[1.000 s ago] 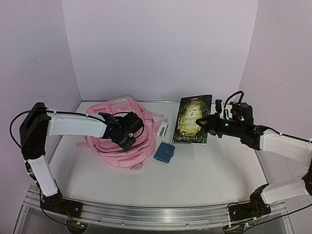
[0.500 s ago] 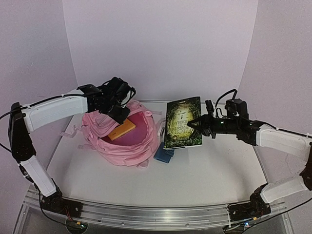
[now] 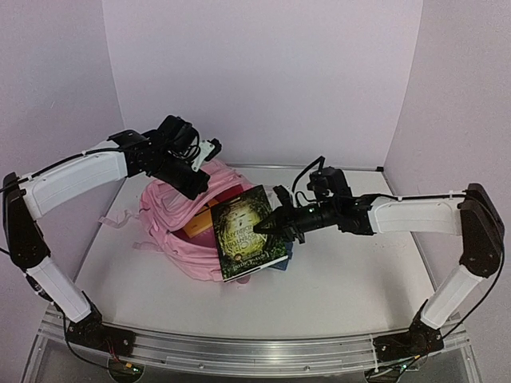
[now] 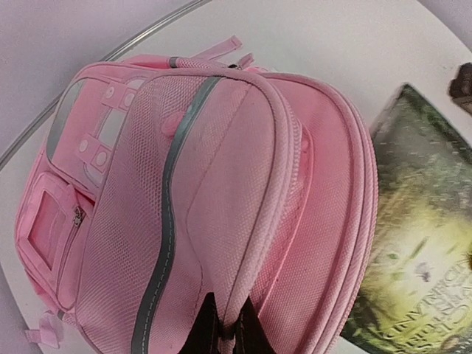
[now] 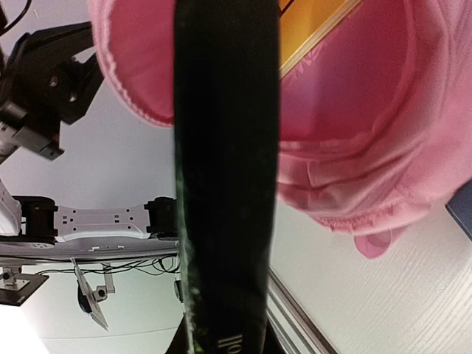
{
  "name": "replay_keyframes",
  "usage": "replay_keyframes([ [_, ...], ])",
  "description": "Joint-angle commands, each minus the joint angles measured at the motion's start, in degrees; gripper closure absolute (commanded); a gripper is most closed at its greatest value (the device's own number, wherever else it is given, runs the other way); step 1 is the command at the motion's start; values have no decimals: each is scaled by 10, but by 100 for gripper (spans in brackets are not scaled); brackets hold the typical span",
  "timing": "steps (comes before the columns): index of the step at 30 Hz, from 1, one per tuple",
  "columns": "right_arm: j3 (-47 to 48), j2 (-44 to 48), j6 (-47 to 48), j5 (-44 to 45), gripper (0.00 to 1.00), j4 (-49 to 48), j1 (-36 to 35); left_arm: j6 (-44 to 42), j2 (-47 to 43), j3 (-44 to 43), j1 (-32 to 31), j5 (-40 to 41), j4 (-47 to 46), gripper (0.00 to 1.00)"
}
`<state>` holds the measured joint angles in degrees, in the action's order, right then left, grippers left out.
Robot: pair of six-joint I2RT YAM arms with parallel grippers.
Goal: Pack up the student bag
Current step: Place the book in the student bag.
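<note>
On the left part of the white surface (image 3: 351, 287), the student bag (image 3: 168, 235) lies with its mouth held wide. It is a soft backpack of pink woven fabric, with a grey-green band that curves over the front, zip pockets and thin straps. I judge it light and limp, so it folds wherever nothing supports it.

The left gripper (image 4: 226, 317) has its fingers clamped together on a fold of the pink fabric at the rim of the opening and lifts this rim above the surface. This looks to me the right place to hold, because the stitched edge beside the zip is firmer than the panels. Inside, on the darker pink lining, a flat orange item (image 3: 198, 227) is lying.

The right gripper (image 3: 266, 227) has its fingers clamped on a paperback book (image 3: 243, 239) with a glossy green and gold cover. It holds the book tilted, low over the front wall of the bag. The book is stiff and flat, but its cover seems smooth, so it can slip or turn in a pinch at one edge. It probably needs to enter edge first, beside the orange item.

Partly hidden under the book, a small blue pouch (image 3: 282, 258) rests on the surface just beside the bag.
</note>
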<state>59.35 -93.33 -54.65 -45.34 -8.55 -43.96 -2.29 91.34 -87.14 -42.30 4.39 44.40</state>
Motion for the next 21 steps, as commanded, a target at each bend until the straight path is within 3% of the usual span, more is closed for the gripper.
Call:
replay_keyframes([
  [1, 65, -50, -47, -24, 100, -107, -14, 16, -98, 20, -9, -100, -136, 100],
  [8, 103, -137, -97, -7, 100, -173, -16, 8, -144, 90, -6, -130, -192, 100],
  [17, 174, -246, -135, 64, 100, -244, -27, 18, -144, 113, -2, -155, -211, 100],
  [21, 191, -278, -123, 106, 92, -265, -27, 18, -137, 115, 2, -163, -214, 100],
])
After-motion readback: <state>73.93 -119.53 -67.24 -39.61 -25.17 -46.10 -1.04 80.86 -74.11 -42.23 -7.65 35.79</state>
